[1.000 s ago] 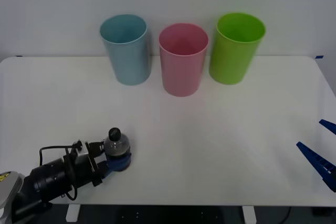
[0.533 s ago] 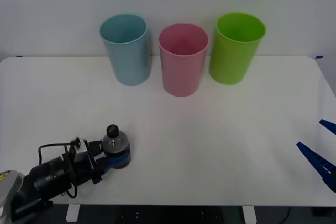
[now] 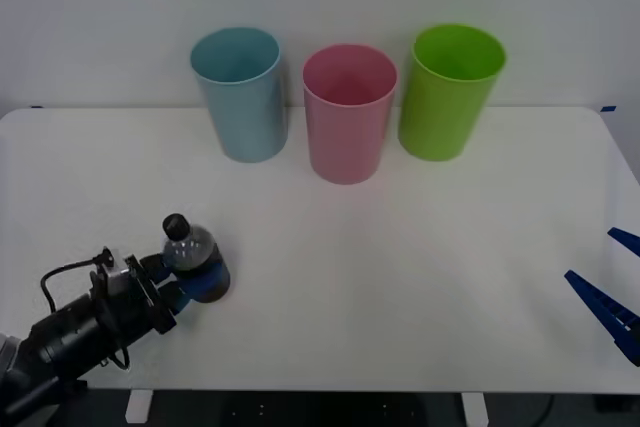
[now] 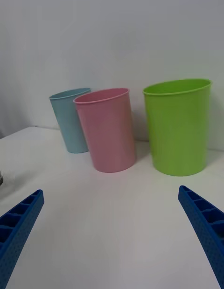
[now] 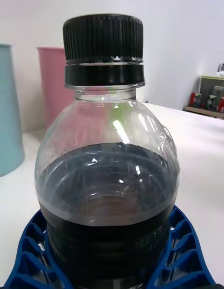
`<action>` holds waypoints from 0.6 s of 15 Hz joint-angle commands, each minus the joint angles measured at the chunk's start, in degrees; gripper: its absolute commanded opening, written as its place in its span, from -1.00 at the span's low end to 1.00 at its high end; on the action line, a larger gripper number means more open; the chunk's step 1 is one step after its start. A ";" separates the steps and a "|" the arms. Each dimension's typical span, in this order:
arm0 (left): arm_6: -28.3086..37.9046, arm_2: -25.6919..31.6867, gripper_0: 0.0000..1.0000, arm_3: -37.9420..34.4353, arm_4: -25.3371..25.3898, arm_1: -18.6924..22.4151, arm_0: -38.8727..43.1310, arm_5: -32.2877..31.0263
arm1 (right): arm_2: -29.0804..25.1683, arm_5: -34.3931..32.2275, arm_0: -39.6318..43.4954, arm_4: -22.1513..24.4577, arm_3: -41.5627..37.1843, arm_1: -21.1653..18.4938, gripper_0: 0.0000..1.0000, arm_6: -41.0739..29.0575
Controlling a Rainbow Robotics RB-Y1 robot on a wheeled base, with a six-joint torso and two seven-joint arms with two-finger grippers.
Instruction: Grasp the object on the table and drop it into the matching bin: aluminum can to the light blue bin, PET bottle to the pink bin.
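front view: left gripper [image 3: 196, 283] sits near the front-left corner of the desk [image 3: 420, 277], blue fingers clenched around the lower body of the pet bottle [image 3: 187, 252]. bottle is upright, black cap up, base close to the desk surface; can't tell if it's lifted clear. three bins line the back edge, well apart from the bottle: light blue bin [image 3: 240, 93] on the left, pink bin [image 3: 348, 112] in the middle, lime green bin [image 3: 448, 90] to the right. right gripper [image 3: 618, 299] is parked off the right edge of the desk, fingers spread, nothing between them.

right wrist view: own blue fingers [image 4: 18, 219] wide apart, bare desk [image 4: 107, 223] between them. the light blue bin [image 4: 72, 119], pink bin [image 4: 107, 128] and green bin [image 4: 178, 126] stand in a row ahead, all upright; light blue and pink overlap in this view, so contact can't be told.

left wrist view: pet bottle [image 5: 106, 168] is seated between the ribbed blue fingers [image 5: 182, 247], which wrap both sides of its dark lower half. cap on, clear upper part. pink bin [image 5: 55, 84] and an edge of the light blue bin [image 5: 8, 112] are behind it.

status, my read: grasp done. remaining: lift to carrying height, carry across to the pink bin at the back edge, release above its mouth. pink is next to light blue, so the drop needs centring over the right rim.
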 commanded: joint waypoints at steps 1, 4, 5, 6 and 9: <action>0.32 0.11 -1.00 -1.50 2.98 0.00 0.10 1.37 | 0.00 0.00 0.00 0.00 0.00 0.00 1.00 0.00; 1.38 0.46 -1.00 -4.22 4.38 0.00 0.36 2.69 | 0.00 0.00 0.00 0.00 0.00 0.00 1.00 0.00; 2.43 0.38 -1.00 -5.45 4.74 0.00 0.36 3.22 | 0.00 0.00 0.00 0.00 0.00 0.00 1.00 0.00; 4.98 0.20 -1.00 -7.21 4.65 0.00 0.36 4.01 | 0.00 0.00 0.00 0.00 0.00 0.00 1.00 0.00; 10.96 0.03 -1.00 -12.66 4.56 0.00 0.45 6.47 | 0.00 0.00 0.00 0.00 0.00 0.00 1.00 0.00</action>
